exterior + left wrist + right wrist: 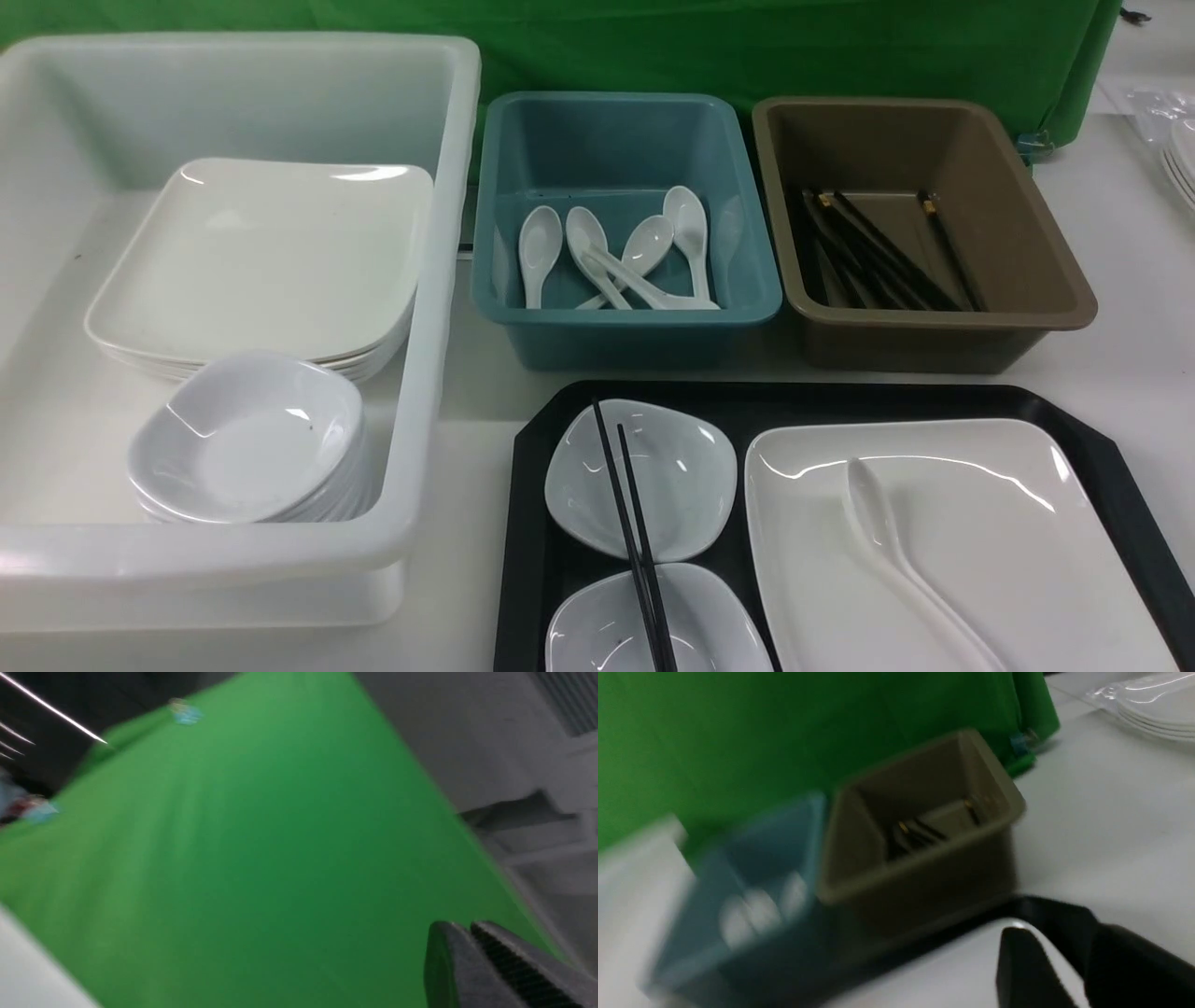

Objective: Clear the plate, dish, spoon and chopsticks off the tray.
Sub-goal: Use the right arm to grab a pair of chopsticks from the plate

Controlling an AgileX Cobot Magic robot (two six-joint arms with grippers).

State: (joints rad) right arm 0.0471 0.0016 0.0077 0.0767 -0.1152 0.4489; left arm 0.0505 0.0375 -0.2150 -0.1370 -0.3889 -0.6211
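The left gripper's grey fingertips (460,928) are together, with green cloth filling most of its wrist view. The right gripper (1048,938) has its dark fingers apart, the glossy white rounded-square plate (896,579) showing between them; that view is blurred, so how near they are is hard to judge. The plate lies in the black plastic cut-cornered tray (775,401), with the white grooved-handled soup spoon (910,560) on it. Beside the plate, the thin black chopsticks (635,532) lie across two small white bowl-like dishes (691,467).
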